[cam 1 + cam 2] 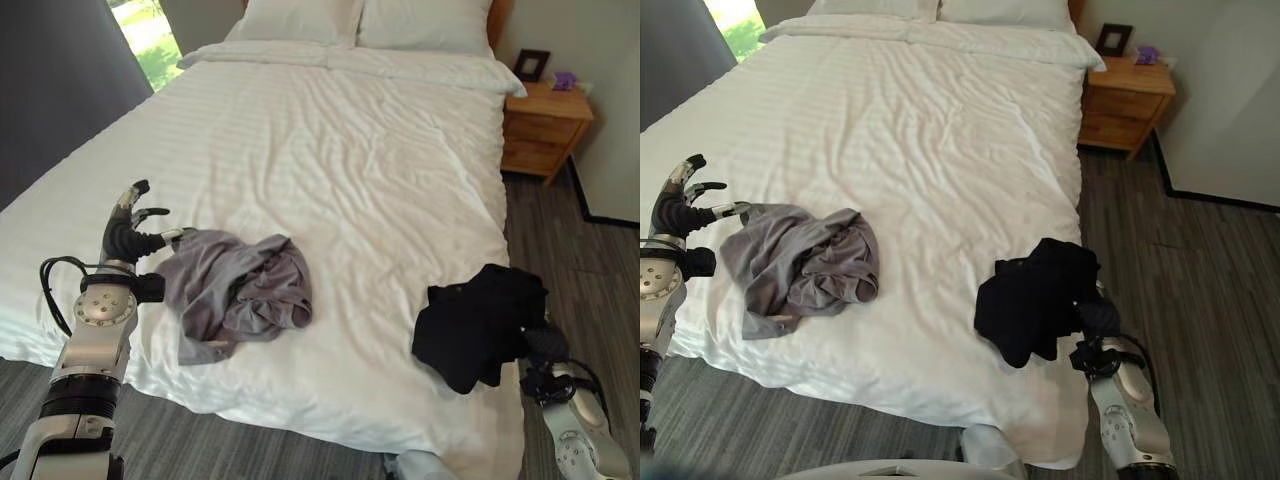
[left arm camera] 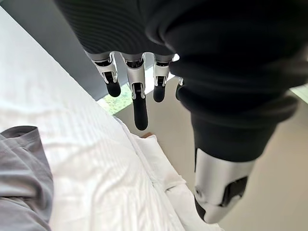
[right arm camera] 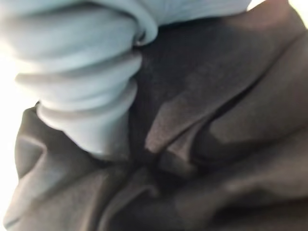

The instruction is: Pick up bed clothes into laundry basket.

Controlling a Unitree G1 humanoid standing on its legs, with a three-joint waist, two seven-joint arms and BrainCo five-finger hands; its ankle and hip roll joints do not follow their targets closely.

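White striped bed (image 1: 330,170) takes up most of the scene, sheet wrinkled, two pillows (image 1: 360,20) at its far end, wooden nightstand (image 1: 545,125) beside its far right corner with a small dark frame (image 1: 532,63) on top. Grey wood-look floor (image 1: 1200,290) runs along the bed's right side and near edge. A pale rounded rim shows at the bed's near edge in the right eye view, too little of it to call.

Two task items on the bed's near part: grey garment (image 1: 240,290) bunched near the near-left edge, black garment (image 1: 480,325) at the near-right corner, partly hanging off the edge.

Left hand (image 1: 130,230) is raised just beside the grey garment's left side, fingers straight and apart, holding nothing. Right hand (image 1: 1098,315) is buried behind the black garment; its wrist view is dark cloth up close, and the fingers have closed on it.

Risks, as judgement: black garment could slide off the corner onto the floor if the grasp is thin; bedsheet could get pinched along with it. Basket spot unconfirmed, so the drop target is unclear.
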